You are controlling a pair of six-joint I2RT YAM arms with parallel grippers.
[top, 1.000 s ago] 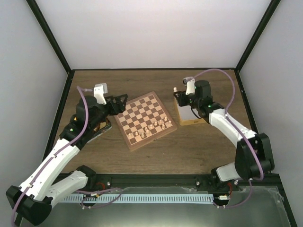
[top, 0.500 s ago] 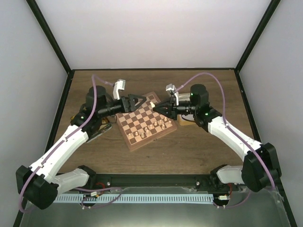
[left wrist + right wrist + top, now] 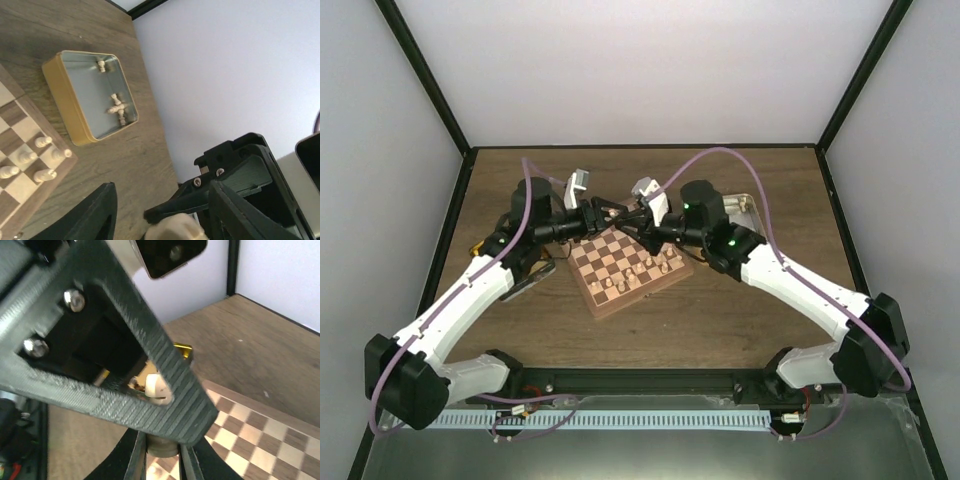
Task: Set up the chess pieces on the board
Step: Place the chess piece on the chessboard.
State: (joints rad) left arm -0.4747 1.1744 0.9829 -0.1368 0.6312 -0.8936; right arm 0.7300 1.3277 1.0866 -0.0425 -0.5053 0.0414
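Observation:
Both grippers meet in the air over the far corner of the board (image 3: pixel 638 297). My right gripper (image 3: pixel 630 216) is shut on the base of a pale chess piece (image 3: pixel 156 386); its two fingers clamp it from either side. My left gripper (image 3: pixel 614 212) is open, its jaws set around the same piece (image 3: pixel 172 230). One ribbed left finger (image 3: pixel 165 365) lies across the piece's head, while the other finger (image 3: pixel 95 215) stands clear of it. Several pale pieces (image 3: pixel 645 268) stand on the board's near-right squares.
A gold tin (image 3: pixel 65 100) with a few pale pieces (image 3: pixel 116 106) inside lies on the table to the right of the board. It shows as a silver tray (image 3: pixel 745 205) behind my right arm. Another gold tin (image 3: pixel 182 351) lies on the left, under my left arm.
Both arms swung inward from their sides to the board's far corner. The right one carried the pale piece over from the tin. The left jaws have drawn closer around it.

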